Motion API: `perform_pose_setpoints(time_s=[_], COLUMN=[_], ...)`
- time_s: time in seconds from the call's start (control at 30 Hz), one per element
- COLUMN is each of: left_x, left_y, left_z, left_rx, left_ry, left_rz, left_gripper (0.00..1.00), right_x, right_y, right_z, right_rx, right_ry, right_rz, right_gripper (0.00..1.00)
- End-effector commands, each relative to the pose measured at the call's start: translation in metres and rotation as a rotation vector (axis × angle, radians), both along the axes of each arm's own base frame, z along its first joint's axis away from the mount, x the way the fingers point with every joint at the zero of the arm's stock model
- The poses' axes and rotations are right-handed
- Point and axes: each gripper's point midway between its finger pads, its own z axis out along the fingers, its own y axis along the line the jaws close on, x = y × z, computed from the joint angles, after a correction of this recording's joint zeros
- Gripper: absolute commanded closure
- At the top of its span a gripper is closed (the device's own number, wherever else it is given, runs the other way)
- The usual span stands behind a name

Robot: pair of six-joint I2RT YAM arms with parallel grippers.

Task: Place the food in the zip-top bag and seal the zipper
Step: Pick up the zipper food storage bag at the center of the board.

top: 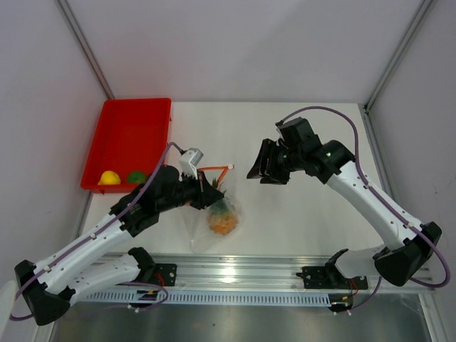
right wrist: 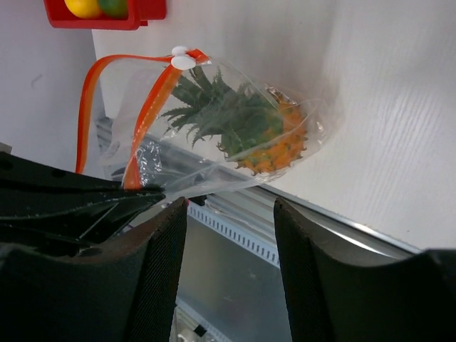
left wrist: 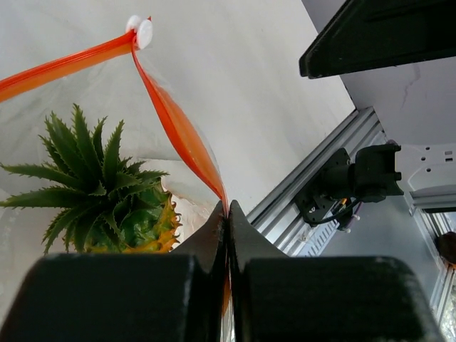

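The zipper [left wrist: 178, 125] is clamped at centre frame by the left gripper [top: 204, 194], the pineapple [top: 223, 219] is seen inside the zip-top bag [top: 201, 229], and the right gripper [top: 265, 171] is held apart.

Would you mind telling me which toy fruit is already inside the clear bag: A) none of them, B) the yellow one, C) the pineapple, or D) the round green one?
C: the pineapple shows through the zip-top bag, while the yellow fruit and the green fruit lie in the red tray.
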Motion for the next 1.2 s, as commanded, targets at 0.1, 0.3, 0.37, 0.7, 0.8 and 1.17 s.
perform_pose_setpoints(time_s=[0.1,0.3,0.37,0.7,0.8,1.17], left_x=[0.000,-0.003,-0.005,-0.008,-0.008,-0.009], left_y=[-0.011,-0.018,-0.020,-0.030,-0.033,-0.042], left_z=[0.039,0.044,0.045,0.040,0.038,0.038], left_rx=[-0.045,-0.045,-0.045,-0.032,-0.029,-0.024], left_ry=[-0.107,-0.119,-0.123,-0.124,-0.122,-0.124], left_rz=[-0.034,-0.052,-0.057,-0.080,-0.087,-0.113], left_gripper=[0.99,0.99,0.99,0.99,0.99,0.99], right_x=[-0.004,-0.002,-0.003,-0.010,-0.017,-0.027], right_y=[0.024,0.042,0.047,0.057,0.060,0.069], right_z=[0.021,0.016,0.018,-0.008,-0.016,-0.039], right_rx=[0.053,0.004,0.001,-0.107,-0.126,-0.165], right_ry=[0.067,0.095,0.097,0.162,0.174,0.218], right_rz=[-0.011,0.007,0.017,0.076,0.101,0.151], right_gripper=[0.45,0.44,0.43,0.41,0.41,0.46])
